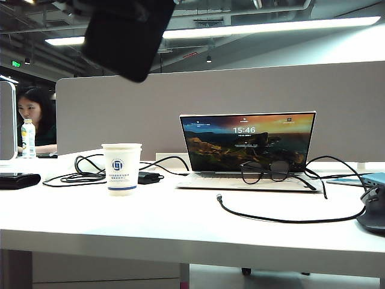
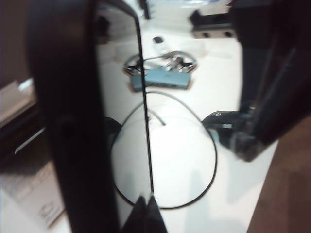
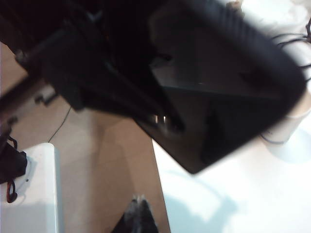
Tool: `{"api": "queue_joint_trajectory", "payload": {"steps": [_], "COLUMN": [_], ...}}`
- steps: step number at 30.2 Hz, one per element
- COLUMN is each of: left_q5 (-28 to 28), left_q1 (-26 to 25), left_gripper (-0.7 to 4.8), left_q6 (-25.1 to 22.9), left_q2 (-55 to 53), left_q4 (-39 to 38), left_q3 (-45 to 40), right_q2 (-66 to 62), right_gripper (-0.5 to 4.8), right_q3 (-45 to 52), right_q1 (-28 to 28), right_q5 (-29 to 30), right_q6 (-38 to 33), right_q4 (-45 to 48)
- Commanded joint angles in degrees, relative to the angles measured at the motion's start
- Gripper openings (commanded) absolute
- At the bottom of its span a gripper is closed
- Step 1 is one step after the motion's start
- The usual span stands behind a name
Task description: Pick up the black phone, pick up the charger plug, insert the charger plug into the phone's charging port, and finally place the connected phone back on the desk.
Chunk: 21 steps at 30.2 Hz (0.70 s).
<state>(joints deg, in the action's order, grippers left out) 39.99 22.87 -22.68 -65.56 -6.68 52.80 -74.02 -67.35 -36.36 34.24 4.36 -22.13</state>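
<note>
- The black phone (image 1: 129, 36) hangs high above the table (image 1: 180, 229), at 11 o'clock of the laptop (image 1: 246, 150), pinched by the left end effector (image 2: 146, 211).
- The right end effector (image 3: 138, 213), above the table edge, is pressed together and empty.
- The charger plug (image 1: 219, 196) lies at 7 o'clock of the laptop. It is probably light and small on a limp cable, so grip its stiff body.

An open laptop (image 1: 246, 150) sits toward the right, its screen showing a mountain landscape and a clock. Dark-framed glasses (image 1: 266, 171) rest on its keyboard. To the left stands a white paper cup (image 1: 121, 168) with a blue logo; behind it lie a small black power brick (image 1: 148, 177) and coiled black cables (image 1: 84, 174). A flat black case (image 1: 18, 180) lies at the far left. Behind a grey partition (image 1: 228, 102), a woman (image 1: 35, 117) sits by a plastic bottle (image 1: 27, 137).
</note>
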Motion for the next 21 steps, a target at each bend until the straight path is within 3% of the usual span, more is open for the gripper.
{"api": "queue_joint_trajectory", "payload": {"steps": [1,7,13,14,15,17,19,21], "left_q5": [-0.4,-2.8,-12.0,-13.8,-16.0,-21.4,-26.0,-29.3], "left_q1": [1.7,3.5,3.6,3.6,3.6,3.6,3.5,3.5], "left_gripper": [-0.06,-0.06,-0.06,-0.06,-0.06,-0.06,-0.06,-0.06], "left_q6": [-1.1,-1.2,-0.6,-0.3,0.1,0.9,2.3,4.4], "left_q2": [0.6,0.6,1.2,1.3,1.5,2.0,2.4,2.8], "left_q4": [3.3,3.5,4.1,4.2,4.2,4.2,4.3,4.7], "left_q3": [0.3,0.3,0.3,0.3,0.3,0.3,0.3,0.3], "right_q2": [1.8,5.5,3.8,2.7,1.7,-1.0,-4.0,-7.6], "right_gripper": [-0.06,-0.06,-0.04,0.23,0.93,2.99,3.08,2.57], "right_q3": [-0.2,-0.2,-0.2,-0.2,-0.2,-0.2,-0.2,-0.2], "right_q1": [0.0,0.0,0.2,0.2,0.3,0.3,0.3,0.3], "right_q5": [-0.1,-12.5,-25.0,-25.4,-25.3,-25.4,-25.5,-26.9], "right_q6": [0.4,0.0,-1.8,-1.8,-1.7,-1.7,-1.8,-1.9], "right_q4": [0.6,-3.1,-6.6,-6.5,-6.4,-5.7,-4.5,-2.8]}}
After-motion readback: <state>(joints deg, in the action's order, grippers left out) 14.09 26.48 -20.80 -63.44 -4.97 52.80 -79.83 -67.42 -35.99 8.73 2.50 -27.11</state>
